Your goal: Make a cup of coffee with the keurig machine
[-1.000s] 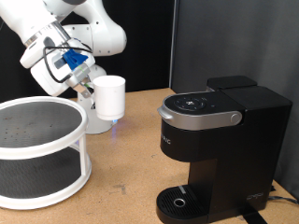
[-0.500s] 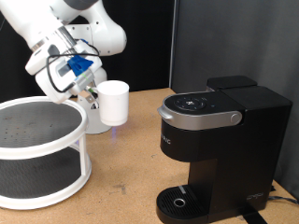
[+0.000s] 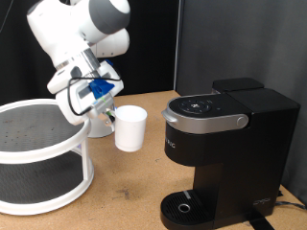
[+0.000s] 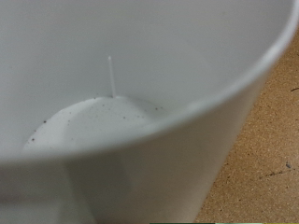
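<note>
The white cup [image 3: 130,127] hangs tilted in the air above the brown table, between the white two-tier rack and the keurig machine [image 3: 223,153]. My gripper [image 3: 107,113] is shut on the cup's side facing the exterior view's left. The black keurig machine stands at the exterior view's right with its lid down and its round drip tray [image 3: 183,205] bare. In the wrist view the cup's inside [image 4: 103,121] fills the frame, with a few dark specks on its bottom; my fingers do not show there.
A white round two-tier rack [image 3: 38,153] stands at the exterior view's left. The arm's white base [image 3: 98,123] sits behind the cup. The brown table top [image 3: 125,187] lies below the cup, and a black backdrop is behind.
My gripper has carried the cup down and toward the exterior view's right, nearer the keurig machine, and the cup has tilted. The arm's wrist has swung over with it.
</note>
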Robot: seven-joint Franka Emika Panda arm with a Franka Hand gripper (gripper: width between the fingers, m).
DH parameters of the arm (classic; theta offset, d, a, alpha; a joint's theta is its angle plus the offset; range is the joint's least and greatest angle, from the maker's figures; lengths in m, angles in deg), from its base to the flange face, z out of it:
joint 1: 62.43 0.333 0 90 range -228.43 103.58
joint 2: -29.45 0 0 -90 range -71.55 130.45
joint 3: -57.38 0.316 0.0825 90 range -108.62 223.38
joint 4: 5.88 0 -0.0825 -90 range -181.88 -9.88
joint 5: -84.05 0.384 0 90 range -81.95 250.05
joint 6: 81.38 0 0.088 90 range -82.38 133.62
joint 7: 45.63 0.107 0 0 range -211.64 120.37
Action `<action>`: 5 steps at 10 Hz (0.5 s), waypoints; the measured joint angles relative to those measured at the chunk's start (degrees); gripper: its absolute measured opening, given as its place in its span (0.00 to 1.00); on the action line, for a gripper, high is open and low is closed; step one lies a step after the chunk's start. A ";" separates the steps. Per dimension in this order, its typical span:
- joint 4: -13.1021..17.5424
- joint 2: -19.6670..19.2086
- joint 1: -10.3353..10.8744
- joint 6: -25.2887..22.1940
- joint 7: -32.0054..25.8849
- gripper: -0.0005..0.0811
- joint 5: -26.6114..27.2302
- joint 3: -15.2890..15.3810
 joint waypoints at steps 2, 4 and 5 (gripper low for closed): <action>-1.16 -2.57 2.34 4.14 -3.28 0.09 4.03 0.13; -1.72 -5.35 3.94 7.17 -6.72 0.09 7.68 0.13; -1.81 -6.95 4.67 8.86 -8.20 0.09 9.44 0.15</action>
